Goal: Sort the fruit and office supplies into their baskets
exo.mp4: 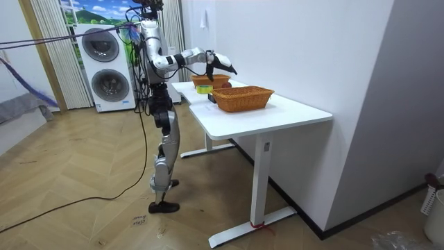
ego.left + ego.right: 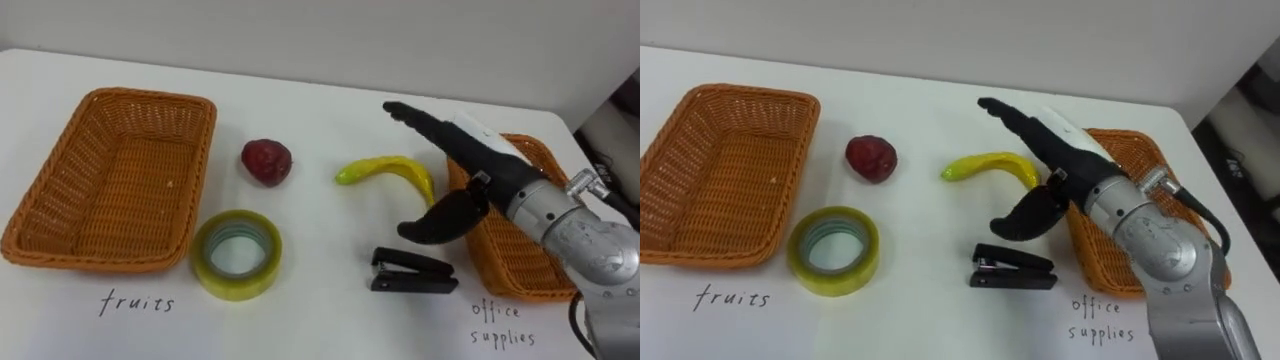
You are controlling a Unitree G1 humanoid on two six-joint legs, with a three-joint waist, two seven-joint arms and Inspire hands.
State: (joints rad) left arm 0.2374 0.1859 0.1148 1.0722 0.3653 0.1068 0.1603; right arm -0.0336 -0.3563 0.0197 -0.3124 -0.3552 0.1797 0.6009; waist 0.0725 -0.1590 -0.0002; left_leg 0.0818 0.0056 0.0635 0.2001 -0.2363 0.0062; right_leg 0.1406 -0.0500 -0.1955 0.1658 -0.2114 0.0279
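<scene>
On the white table lie a dark red apple [image 2: 266, 161], a yellow banana [image 2: 385, 171], a roll of yellowish tape [image 2: 238, 254] and a black stapler [image 2: 413, 271]. An empty wicker basket [image 2: 110, 178] marked "fruits" sits at the left. A second wicker basket [image 2: 520, 262], marked "office supplies", sits at the right, partly behind my right arm. My right hand [image 2: 450, 165] hovers open above the banana's right end and the stapler, fingers stretched toward the far edge, thumb hanging down. In the room view the right hand [image 1: 216, 62] is held over the table.
Bare tabletop [image 2: 330, 300] lies around the things between the two baskets and along the front edge. A pale wall [image 2: 330, 40] runs behind the table. In the room view I stand at the table's long side, with washing machines [image 1: 104, 66] behind me.
</scene>
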